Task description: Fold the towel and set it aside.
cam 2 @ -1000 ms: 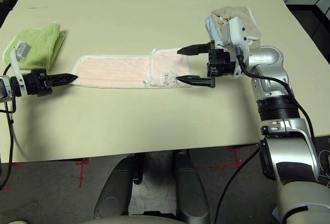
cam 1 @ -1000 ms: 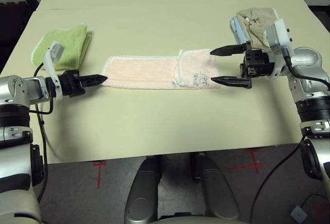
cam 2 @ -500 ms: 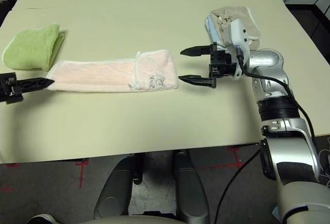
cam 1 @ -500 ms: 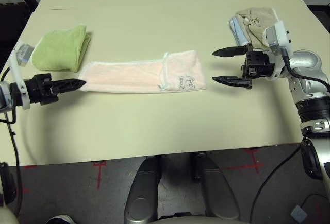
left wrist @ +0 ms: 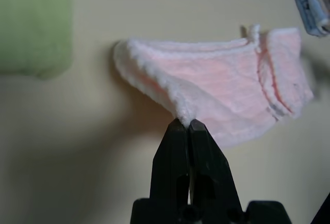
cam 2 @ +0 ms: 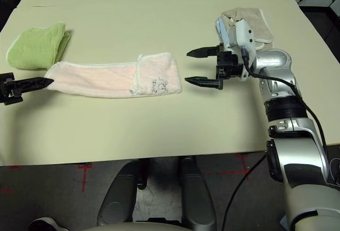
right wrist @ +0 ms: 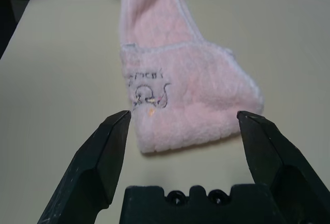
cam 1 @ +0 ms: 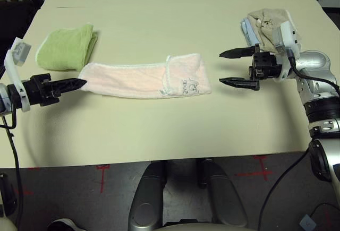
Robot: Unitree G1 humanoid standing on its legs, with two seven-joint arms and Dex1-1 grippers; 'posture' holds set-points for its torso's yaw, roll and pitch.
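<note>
Pink terry washcloth is lying as a long folded strip across the middle of the cream table, white stitched edging showing along its rim. We are pinching its left end with our left gripper — fingers pressed fully together on the edge. Our right gripper is hovering just beside the strip's right end, not touching it, its jaws standing wide and gripping nothing. A faint dark drawing with small lettering is showing near that end — we cannot read it. A light green towel is sitting just behind the left end, and beige and blue folded towels are resting behind our right gripper.
</note>
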